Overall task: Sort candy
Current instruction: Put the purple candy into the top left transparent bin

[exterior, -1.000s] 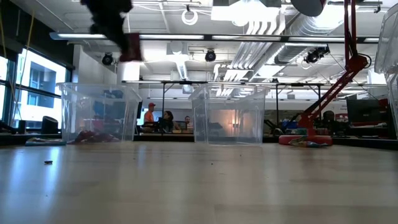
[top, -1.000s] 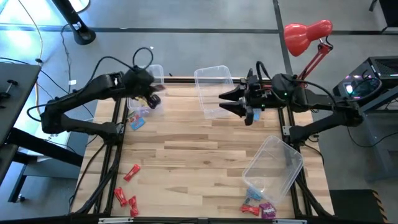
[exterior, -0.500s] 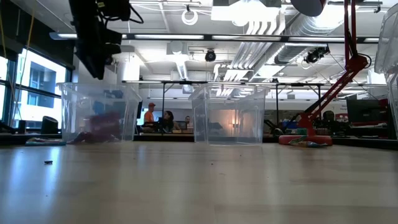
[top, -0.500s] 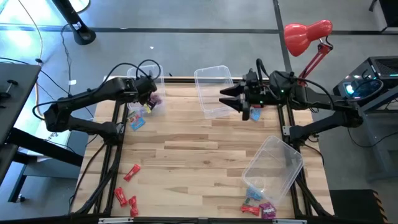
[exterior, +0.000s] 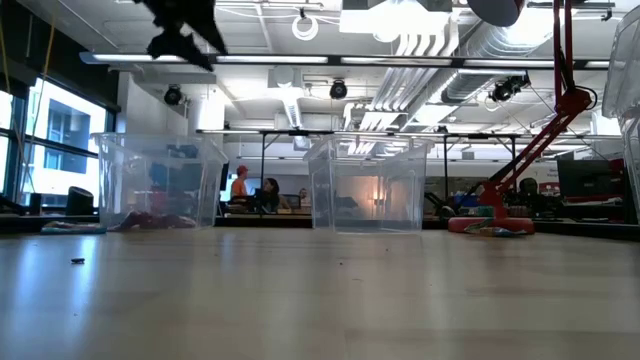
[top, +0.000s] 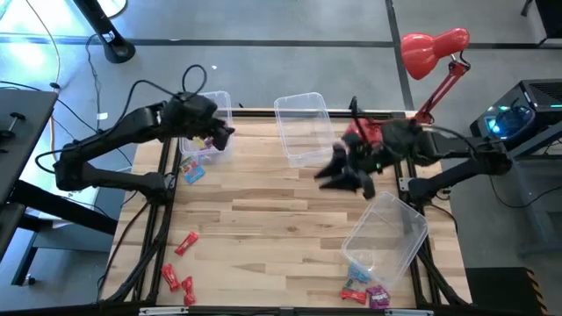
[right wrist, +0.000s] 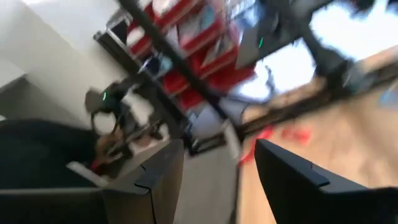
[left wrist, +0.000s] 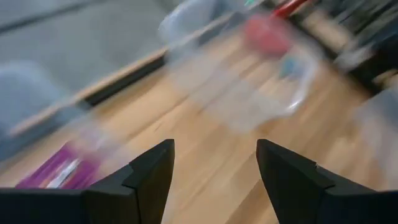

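A pale wooden counter (top: 290, 219) fills the high view. Left hand (top: 219, 136), fingers apart and empty, hovers over the upper-left bin (top: 211, 132); loose red candy (top: 180, 263) lies lower left, nearer it. Right hand (top: 342, 175), fingers apart, sits mid-frame.

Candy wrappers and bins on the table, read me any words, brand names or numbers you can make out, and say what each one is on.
No text can be read in any view.
Red candy wrappers: print too small to read.
Blue and purple packets: too small.
Clear bins: no label visible.
Red desk lamp: no marking visible.
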You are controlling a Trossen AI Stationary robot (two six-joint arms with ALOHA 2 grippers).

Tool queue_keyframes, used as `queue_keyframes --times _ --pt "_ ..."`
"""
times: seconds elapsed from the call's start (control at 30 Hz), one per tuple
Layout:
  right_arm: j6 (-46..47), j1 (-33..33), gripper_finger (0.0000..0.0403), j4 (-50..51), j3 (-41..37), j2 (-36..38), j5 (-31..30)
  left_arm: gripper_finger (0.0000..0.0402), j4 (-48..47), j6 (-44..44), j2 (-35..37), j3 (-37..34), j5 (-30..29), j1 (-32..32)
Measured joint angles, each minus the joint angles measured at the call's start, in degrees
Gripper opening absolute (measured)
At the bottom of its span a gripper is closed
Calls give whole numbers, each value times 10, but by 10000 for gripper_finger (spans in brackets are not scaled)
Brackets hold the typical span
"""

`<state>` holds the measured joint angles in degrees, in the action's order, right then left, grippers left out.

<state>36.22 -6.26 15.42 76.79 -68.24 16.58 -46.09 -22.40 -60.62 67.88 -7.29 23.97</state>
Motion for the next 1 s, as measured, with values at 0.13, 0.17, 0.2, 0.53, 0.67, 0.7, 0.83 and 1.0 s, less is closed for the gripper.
queue_keyframes --times 0.13,0.17,0.2,0.53,0.67,0.7,0.83,1.0 --pt "93 -86 195 83 0 -11 -51 223 78 15 14 0 8 -26" --pt "120 -108 195 108 0 -15 -68 223 93 19 14 0 8 -31" --pt "148 -130 195 132 0 -20 -82 223 106 20 14 0 8 -35" --pt "452 -319 195 192 0 -112 -54 223 129 65 -9 0 53 -42" --pt "552 -382 195 190 0 -173 11 223 129 80 -21 0 83 -42" --pt "573 -395 195 185 0 -188 28 223 130 82 -24 0 90 -42" --pt "650 -439 195 138 0 -248 84 223 130 93 -31 -1 100 -42" --pt "726 -476 195 128 0 -295 107 223 130 106 -32 -1 100 -41"
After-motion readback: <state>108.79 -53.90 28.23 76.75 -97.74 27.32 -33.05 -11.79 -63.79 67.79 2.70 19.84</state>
